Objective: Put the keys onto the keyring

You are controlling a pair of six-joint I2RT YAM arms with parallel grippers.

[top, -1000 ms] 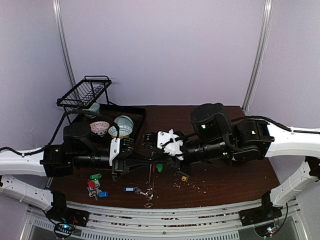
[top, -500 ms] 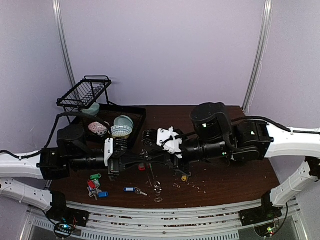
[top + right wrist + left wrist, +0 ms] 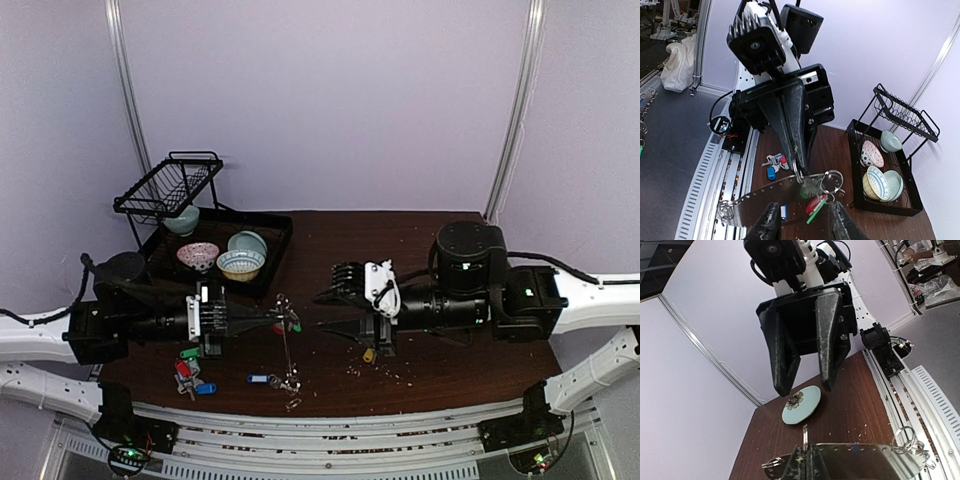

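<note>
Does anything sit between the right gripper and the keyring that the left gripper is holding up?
Nothing visible does. In the right wrist view the keyring sits straight ahead of the open right gripper, pinched by the shut left gripper. Only the red and green tagged keys dangle from it.

We see the left gripper (image 3: 806,463) clamped on the keyring (image 3: 860,452), a flat metal band across the bottom of the view, with wire rings (image 3: 907,441) at its right end. Facing us, the right gripper (image 3: 805,387) hangs with its fingers apart, holding nothing. A pale green plate (image 3: 811,401) lies on the desk (image 3: 862,407) near its far edge.
</note>
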